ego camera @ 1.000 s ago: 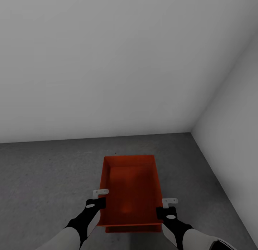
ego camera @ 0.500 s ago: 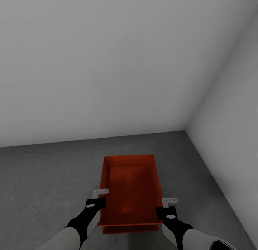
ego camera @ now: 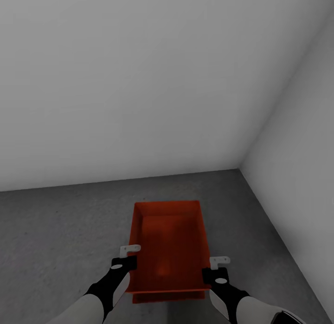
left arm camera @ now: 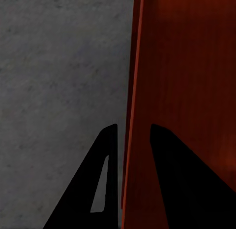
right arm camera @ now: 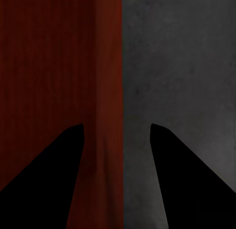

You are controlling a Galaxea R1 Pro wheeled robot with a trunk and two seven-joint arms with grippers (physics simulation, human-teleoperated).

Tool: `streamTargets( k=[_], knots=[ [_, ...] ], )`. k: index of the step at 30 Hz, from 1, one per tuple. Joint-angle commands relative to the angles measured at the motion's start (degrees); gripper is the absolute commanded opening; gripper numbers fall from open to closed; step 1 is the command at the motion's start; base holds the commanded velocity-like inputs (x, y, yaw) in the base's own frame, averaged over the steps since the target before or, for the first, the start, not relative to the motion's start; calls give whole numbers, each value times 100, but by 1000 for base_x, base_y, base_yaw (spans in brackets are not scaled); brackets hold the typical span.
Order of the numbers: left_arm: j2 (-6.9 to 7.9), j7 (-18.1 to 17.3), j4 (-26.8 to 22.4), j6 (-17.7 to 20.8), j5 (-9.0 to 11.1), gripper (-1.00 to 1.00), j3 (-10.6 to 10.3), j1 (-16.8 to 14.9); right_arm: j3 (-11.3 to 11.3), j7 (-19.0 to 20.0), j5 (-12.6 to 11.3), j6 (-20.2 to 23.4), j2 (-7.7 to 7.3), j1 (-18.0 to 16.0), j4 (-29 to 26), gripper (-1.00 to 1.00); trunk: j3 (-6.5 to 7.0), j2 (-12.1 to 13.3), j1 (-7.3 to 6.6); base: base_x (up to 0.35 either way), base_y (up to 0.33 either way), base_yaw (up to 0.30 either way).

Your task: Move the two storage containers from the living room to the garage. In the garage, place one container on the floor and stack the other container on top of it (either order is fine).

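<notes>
An orange-red open-top storage container [ego camera: 169,245] hangs low over the dark grey concrete floor [ego camera: 55,231] of the garage, held between my two arms. My left gripper [ego camera: 127,256] straddles its left wall, and the left wrist view shows the thin wall [left arm camera: 135,66] between the open fingers, with gaps on both sides. My right gripper [ego camera: 215,266] straddles the right wall [right arm camera: 109,66], fingers apart, with floor [right arm camera: 182,56] showing between wall and outer finger. A darker red strip [ego camera: 169,297] peeks from under the near edge; I cannot tell if it is the second container.
Plain white walls meet in a corner [ego camera: 240,168] just ahead and to the right. The right wall [ego camera: 301,175] runs close along my right side. Grey floor stretches to the left of the container.
The head view swung slightly right a second ago, shifting the wall corner leftward, then held still. The container kept its place between the grippers. The red strip under its near edge shifted slightly left.
</notes>
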Motion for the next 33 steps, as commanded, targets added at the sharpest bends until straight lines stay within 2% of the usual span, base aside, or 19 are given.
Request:
streamTargets(
  k=[1, 13, 31, 33],
  knots=[
    [6, 69, -24, 41, -53, -100, 158, -3, -275, -151, -31, -44, -42, -3, 255, -100, -3, -2, 0, 0, 0, 0],
    [6, 45, -27, 41, -52, -100, 157, -3, -280, -151, -31, -44, -42, -3, 255, -100, -3, -2, 0, -135, 0, 0],
    [-2, 51, -20, 41, -59, -100, 150, -3, -282, -151, -31, -44, -42, -3, 255, -100, -3, -2, 0, -6, 0, 0],
    [-2, 52, -19, 41, -59, -100, 150, -3, -283, -151, -31, -44, -42, -3, 255, -100, -39, -82, 44, 0, 0, 0]
  ],
)
